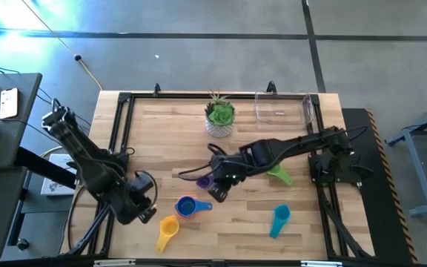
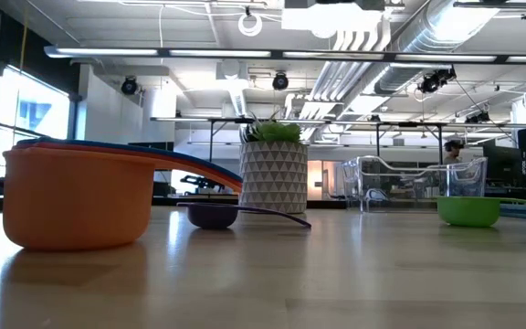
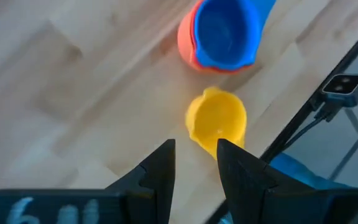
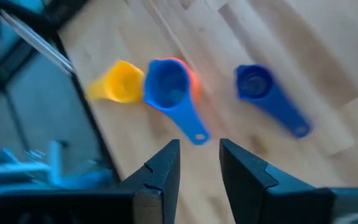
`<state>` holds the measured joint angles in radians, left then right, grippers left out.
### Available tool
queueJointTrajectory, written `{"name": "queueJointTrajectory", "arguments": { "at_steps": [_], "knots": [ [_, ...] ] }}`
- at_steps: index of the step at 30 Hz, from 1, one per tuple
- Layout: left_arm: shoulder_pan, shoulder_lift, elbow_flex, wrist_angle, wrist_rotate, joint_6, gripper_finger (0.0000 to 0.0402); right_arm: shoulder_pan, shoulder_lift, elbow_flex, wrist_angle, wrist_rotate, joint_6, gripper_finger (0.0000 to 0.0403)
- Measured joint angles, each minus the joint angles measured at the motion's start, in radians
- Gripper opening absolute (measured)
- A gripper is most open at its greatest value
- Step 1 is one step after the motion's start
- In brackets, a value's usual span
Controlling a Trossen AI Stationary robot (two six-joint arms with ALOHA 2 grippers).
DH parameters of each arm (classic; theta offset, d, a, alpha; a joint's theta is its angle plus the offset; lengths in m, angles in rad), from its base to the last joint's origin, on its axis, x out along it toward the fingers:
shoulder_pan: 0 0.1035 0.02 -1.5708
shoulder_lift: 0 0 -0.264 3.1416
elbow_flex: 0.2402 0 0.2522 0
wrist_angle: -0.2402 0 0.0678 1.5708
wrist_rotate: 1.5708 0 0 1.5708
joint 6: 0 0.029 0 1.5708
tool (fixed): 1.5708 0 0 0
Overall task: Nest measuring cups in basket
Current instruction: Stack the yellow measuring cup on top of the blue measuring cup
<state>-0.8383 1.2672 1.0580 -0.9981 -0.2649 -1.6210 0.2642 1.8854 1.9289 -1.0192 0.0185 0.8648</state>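
Yellow cup (image 3: 216, 121) lies just beyond the left gripper's (image 3: 194, 163) empty, parted jaws.

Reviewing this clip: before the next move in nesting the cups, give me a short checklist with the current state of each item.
1. Clear plastic rectangular basket holds no cups yet: ok.
2. Blue plastic measuring cup nested in the orange cup: ok.
3. Yellow plastic measuring cup free on the table, near the left gripper: ok.
4. Left gripper open and empty: ok.
5. Right gripper empty: ok.
6. Teal cup unobstructed: ok; green cup partly under the right arm.
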Motion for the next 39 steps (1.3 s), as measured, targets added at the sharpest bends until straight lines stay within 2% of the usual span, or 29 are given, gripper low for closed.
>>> {"name": "queueJointTrajectory", "arguments": {
  "at_steps": [5, 9, 13, 16, 20, 23, 27, 31, 39],
  "knots": [
    [0.000, -0.078, 0.000, -0.061, -0.058, 0.133, 0.0111, 0.056, 0.000, 0.000, 0.081, 0.017, 0.210, 0.0108],
    [0.000, -0.127, 0.000, -0.089, -0.081, 0.243, 0.0111, 0.108, 0.000, 0.000, 0.172, 0.122, 0.321, 0.0108],
    [0.000, -0.160, 0.000, -0.104, -0.105, 0.315, 0.0111, 0.156, 0.000, 0.000, 0.297, 0.242, 0.364, 0.0108],
    [0.000, -0.180, 0.000, -0.106, -0.123, 0.343, 0.0111, 0.183, 0.000, 0.000, 0.423, 0.334, 0.334, 0.0108],
    [0.000, -0.207, 0.000, -0.107, -0.146, 0.374, 0.0111, 0.205, 0.000, 0.000, 0.639, 0.429, 0.180, 0.0108],
    [0.000, -0.236, 0.000, -0.107, -0.161, 0.387, 0.0111, 0.208, 0.000, 0.000, 0.787, 0.434, 0.041, 0.0108],
    [0.000, -0.276, 0.000, -0.108, -0.157, 0.388, 0.0111, 0.197, 0.000, 0.000, 0.925, 0.368, -0.059, 0.0108],
    [0.000, -0.319, 0.000, -0.111, -0.144, 0.411, 0.0111, 0.185, 0.000, 0.000, 0.965, 0.312, -0.079, 0.0108],
    [0.000, -0.367, 0.000, -0.163, -0.149, 0.460, 0.0111, 0.186, 0.040, 0.002, 0.963, 0.397, 0.022, 0.0108]
  ]
}}
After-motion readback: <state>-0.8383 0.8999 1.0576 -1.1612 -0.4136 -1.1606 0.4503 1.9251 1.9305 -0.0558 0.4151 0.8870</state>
